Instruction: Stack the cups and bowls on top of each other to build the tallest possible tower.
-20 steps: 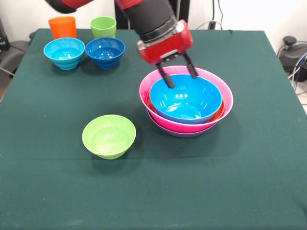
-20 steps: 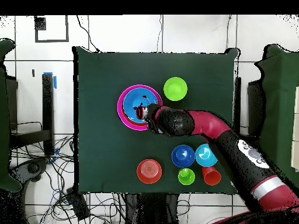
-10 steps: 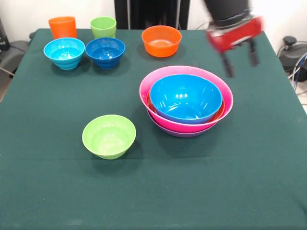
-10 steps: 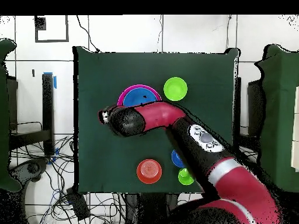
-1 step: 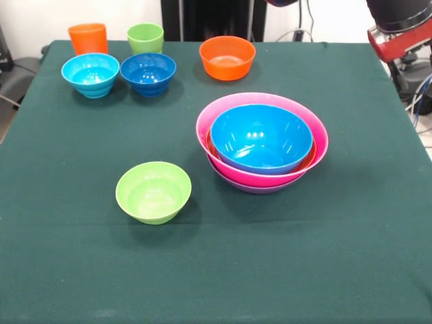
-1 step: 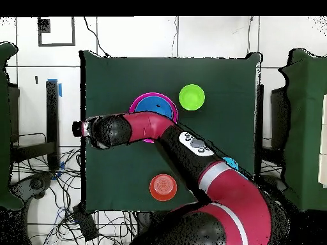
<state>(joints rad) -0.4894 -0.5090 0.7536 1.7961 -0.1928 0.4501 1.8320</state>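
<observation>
The tower stands right of the table's middle: a big blue bowl [image 5: 261, 138] nested in an orange one, a pink bowl [image 5: 202, 131] and a purple one [image 5: 256, 188] at the bottom. In the overhead view the arm covers most of the tower [image 6: 153, 97]. A small lime-green bowl [image 5: 153, 191] [image 6: 191, 97] sits alone at the front left. At the back stand the orange cup [image 5: 88, 37], green cup [image 5: 145, 37], light-blue bowl [image 5: 90, 73], dark-blue bowl [image 5: 148, 72] and small orange bowl [image 5: 227, 57] [image 6: 163, 187]. My gripper [image 5: 403, 37] [image 6: 82, 128] hangs at the table's side edge, away from everything.
The dark green cloth [image 5: 81, 270] covers the whole table. Cables and equipment lie on the floor beyond the table's sides. My red arm [image 6: 191, 147] stretches across the table over the tower in the overhead view.
My gripper has swung from just above the blue bowl out past the tower to the table's side edge. The small orange bowl at the back is uncovered. No bowl or cup has moved.
</observation>
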